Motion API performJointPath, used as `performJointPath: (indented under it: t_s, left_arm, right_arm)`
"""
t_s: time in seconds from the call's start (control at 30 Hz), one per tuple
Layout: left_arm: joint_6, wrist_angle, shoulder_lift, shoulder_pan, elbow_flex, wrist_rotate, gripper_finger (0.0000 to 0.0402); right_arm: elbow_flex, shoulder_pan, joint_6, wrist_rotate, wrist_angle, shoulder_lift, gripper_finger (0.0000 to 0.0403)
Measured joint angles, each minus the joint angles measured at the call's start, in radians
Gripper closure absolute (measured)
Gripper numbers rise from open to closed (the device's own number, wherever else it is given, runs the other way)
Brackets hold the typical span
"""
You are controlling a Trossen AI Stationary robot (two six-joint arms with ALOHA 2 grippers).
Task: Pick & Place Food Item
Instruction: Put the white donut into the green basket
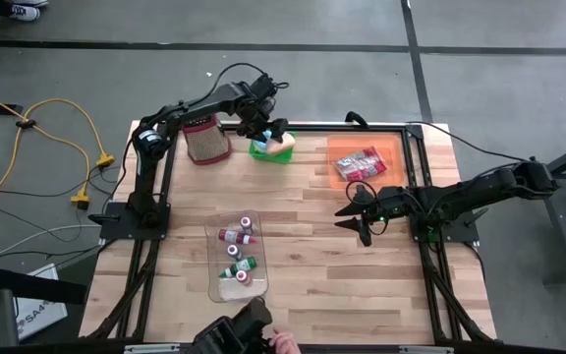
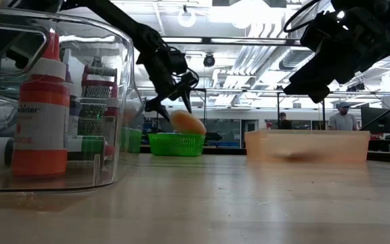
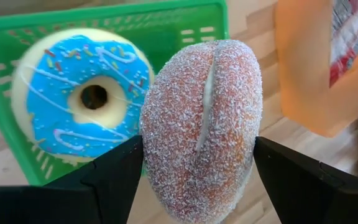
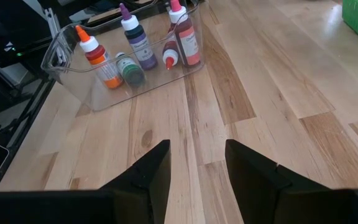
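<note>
A sugar-dusted doughnut (image 3: 201, 130) stands on edge over the right end of a green basket (image 1: 266, 150), low against the basket's top (image 2: 188, 122). Which part of it rests there is hidden. A blue-iced doughnut (image 3: 82, 93) lies inside the basket. My left gripper (image 3: 199, 149) is at the table's far side, pointing steeply down, open, with one finger on either side of the sugared doughnut. In the low view the doughnut sits mostly below the fingertips (image 2: 173, 102). My right gripper (image 1: 354, 221) waits open above bare table near the middle right (image 4: 197, 155).
An orange tray (image 1: 393, 147) with red-and-white packets stands at the far right. A clear bin (image 1: 214, 285) of small bottles lies near the table's front centre. A red-rimmed metal grater (image 1: 206, 141) stands left of the basket. People stand in the room beyond (image 2: 344, 115).
</note>
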Motion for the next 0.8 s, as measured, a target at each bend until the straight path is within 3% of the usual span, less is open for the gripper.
performJointPath:
  t_s: [0.8]
  left_arm:
    - [-0.014, -0.023, -0.007, -0.002, 0.0, -0.004, 0.0107]
  right_arm:
    - [0.0, 0.0, 0.0, 0.0, 0.0, 0.0, 0.0261]
